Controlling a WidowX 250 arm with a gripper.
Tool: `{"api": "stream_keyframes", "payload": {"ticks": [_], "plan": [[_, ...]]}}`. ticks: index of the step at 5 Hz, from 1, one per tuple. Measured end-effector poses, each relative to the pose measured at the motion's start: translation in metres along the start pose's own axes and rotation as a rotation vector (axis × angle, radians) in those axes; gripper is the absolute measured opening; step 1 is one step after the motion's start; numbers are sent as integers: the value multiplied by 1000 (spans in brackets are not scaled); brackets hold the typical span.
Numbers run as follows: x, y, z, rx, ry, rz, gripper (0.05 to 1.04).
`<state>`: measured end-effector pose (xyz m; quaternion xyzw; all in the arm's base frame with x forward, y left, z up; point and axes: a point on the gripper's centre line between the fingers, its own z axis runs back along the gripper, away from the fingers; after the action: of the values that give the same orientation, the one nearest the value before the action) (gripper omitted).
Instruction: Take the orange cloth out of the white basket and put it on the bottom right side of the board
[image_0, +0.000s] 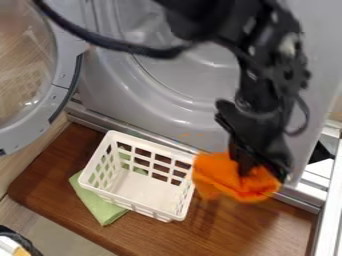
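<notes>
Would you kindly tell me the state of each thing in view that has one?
Gripper: closed on the orange cloth
Orange cloth: bunched, out of the basket
White basket: upright
Green cloth: spread, partly beneath the basket
Round door: open

No readable text, labels or numbers.

The single camera looks down at a steep slant from above the front of the board (41, 185), facing the grey appliance (167, 107) behind it. It is near enough that the frame's left edge crops the round door (41, 126), and the board's back edge slopes down toward the right.
</notes>
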<state>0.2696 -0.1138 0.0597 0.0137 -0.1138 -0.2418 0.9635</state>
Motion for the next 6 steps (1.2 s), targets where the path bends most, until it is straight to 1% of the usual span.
{"api": "stream_keyframes", "payload": {"ticks": [1,2,3,4,5,6], "plan": [[4,-6,-24,-9,15,-17,55],[6,-8,-44,-12,34,-22,55],[11,-11,-64,-20,29,-26,55],[15,-15,-71,-45,-2,-29,55],[10,-22,-84,-83,19,-31,55],[6,-24,-90,-95,35,-29,68]]}}
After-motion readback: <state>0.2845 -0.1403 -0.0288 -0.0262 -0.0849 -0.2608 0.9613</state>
